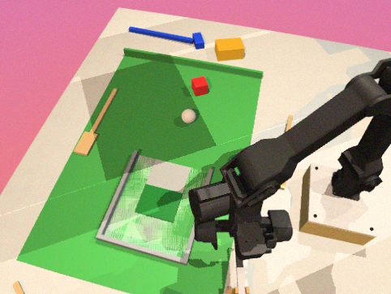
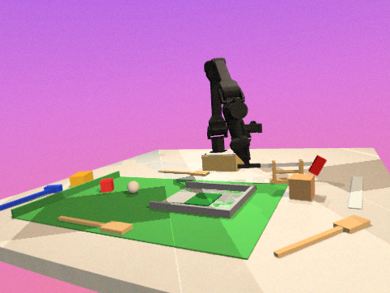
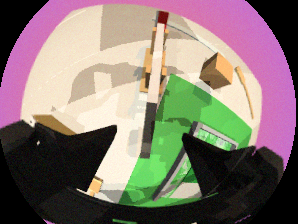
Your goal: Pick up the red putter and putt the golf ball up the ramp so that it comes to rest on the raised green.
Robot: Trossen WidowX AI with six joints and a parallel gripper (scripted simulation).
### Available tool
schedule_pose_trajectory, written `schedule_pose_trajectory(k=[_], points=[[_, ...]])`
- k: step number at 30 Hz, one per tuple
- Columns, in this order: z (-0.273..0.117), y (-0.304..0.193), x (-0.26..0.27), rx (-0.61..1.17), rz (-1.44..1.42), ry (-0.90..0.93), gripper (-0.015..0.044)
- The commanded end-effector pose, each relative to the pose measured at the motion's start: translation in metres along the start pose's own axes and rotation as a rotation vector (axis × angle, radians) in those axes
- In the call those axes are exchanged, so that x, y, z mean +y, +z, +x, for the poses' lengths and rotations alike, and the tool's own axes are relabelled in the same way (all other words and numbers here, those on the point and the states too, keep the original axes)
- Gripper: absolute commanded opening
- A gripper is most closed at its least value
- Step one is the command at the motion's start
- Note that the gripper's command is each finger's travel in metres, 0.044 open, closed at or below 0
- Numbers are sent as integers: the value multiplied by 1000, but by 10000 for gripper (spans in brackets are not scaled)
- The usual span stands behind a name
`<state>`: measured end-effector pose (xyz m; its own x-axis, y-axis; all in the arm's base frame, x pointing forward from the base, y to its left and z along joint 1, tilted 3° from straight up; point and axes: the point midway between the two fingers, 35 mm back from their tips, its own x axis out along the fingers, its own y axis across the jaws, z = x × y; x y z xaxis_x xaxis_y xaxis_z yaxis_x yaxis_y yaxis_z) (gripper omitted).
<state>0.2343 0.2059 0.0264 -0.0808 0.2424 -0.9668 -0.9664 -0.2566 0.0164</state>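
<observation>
Gripper (image 2: 243, 162) hangs low over the putter (image 2: 283, 164), fingers spread wide, nothing between them. In the wrist view the putter (image 3: 154, 72) runs straight away between the two fingertips, red head (image 3: 162, 15) at the far end. Exterior view: the putter rests on a small wooden rack (image 2: 287, 171) on the desk (image 2: 202, 275), right of the mat (image 2: 162, 210), red head (image 2: 317, 165) tilted at the right end. Ball (image 1: 188, 115) sits on the mat, near a red cube (image 1: 199, 85). Raised green (image 1: 156, 203) lies inside a grey frame (image 1: 118, 195), well apart from the ball. Blue putter (image 1: 166, 36) lies beyond the mat's far edge.
</observation>
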Motion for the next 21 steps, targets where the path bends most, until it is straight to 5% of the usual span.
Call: schedule_pose_trajectory(k=[1,21], points=[[17,-6,3,9,-2,8,440],[39,-13,3,9,-1,8,440]])
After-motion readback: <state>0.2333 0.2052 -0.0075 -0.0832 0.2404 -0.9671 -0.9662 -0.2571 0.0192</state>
